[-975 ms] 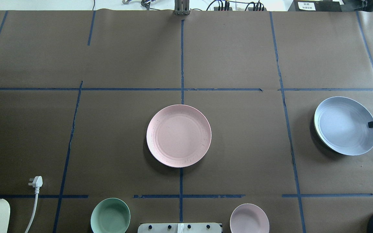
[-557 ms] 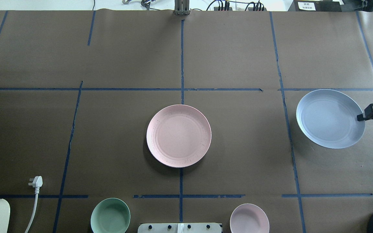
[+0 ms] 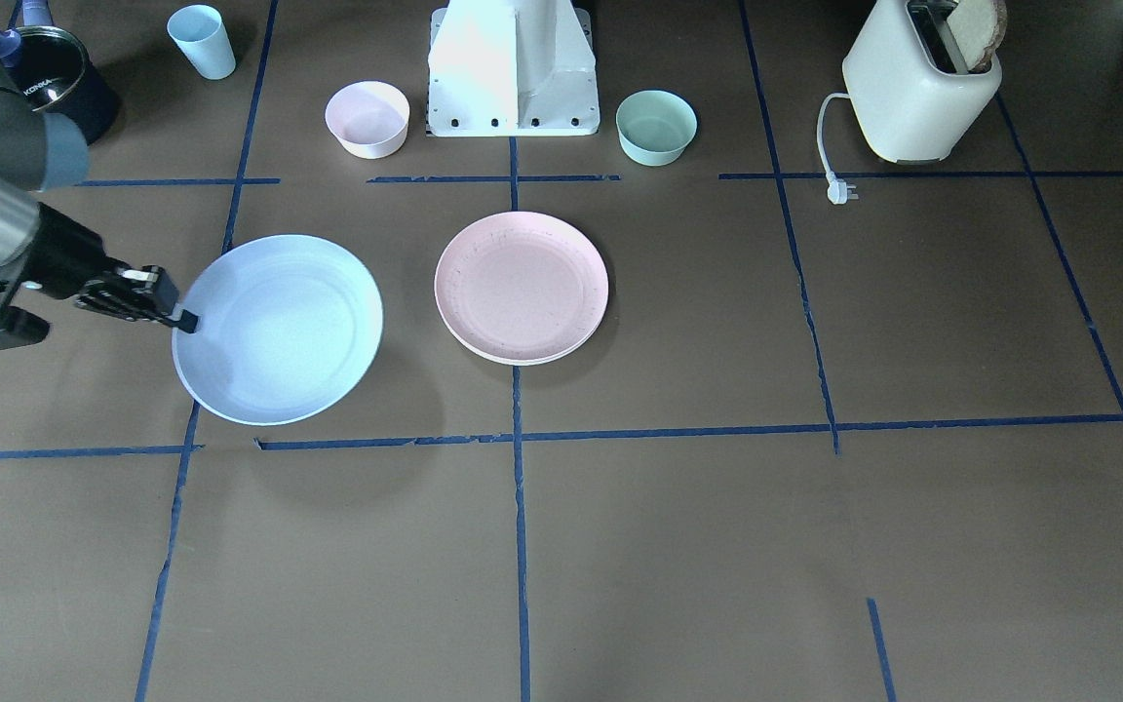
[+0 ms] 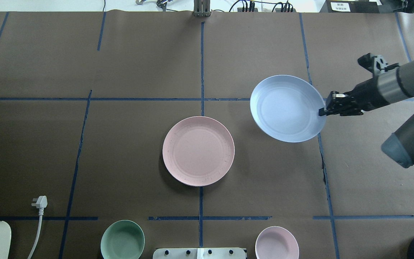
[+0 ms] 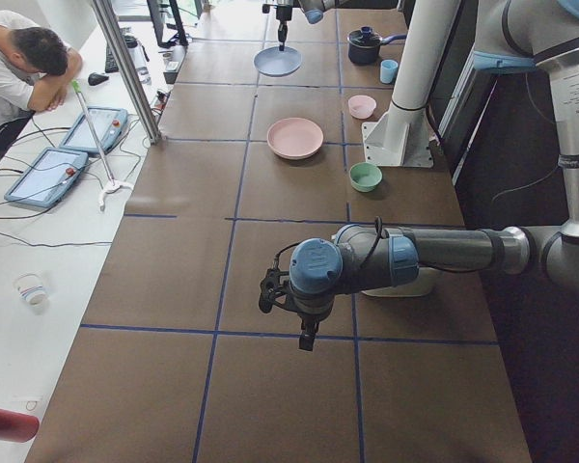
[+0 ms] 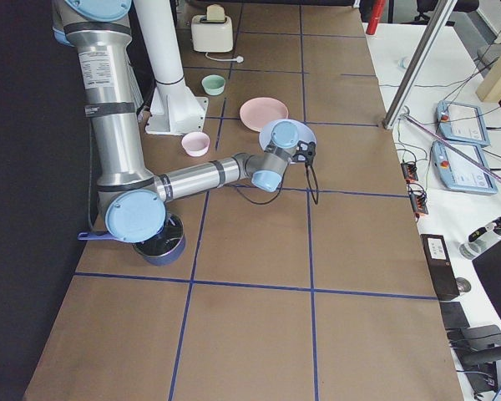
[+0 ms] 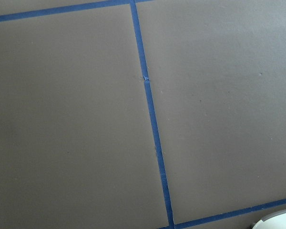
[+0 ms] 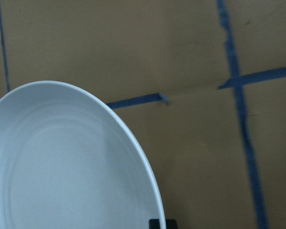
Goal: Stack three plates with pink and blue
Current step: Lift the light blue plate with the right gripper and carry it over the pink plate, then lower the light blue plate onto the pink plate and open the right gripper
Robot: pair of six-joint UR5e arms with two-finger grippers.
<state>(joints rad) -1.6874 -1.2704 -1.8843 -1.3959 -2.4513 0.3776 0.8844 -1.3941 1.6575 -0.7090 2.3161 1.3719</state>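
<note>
Currently held: our right gripper (image 4: 322, 112) is clamped on the rim of the round matte light blue plate (image 4: 286, 108), which is in the air and apart from the round pale pink plate (image 4: 198, 151).
Left gripper (image 5: 308, 341): opening, we cannot tell.
Handling: light, stiff and smooth, we judge; a one-sided rim pinch may let it droop.

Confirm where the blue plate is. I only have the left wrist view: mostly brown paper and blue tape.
Observer: The right end effector is pinching the blue plate by its rim, lifted off the table.
Operator: And the pink plate?
Observer: The pink plate lies flat at the table's centre on a tape line. Nothing is on it, and it is apart from the blue plate.
</note>
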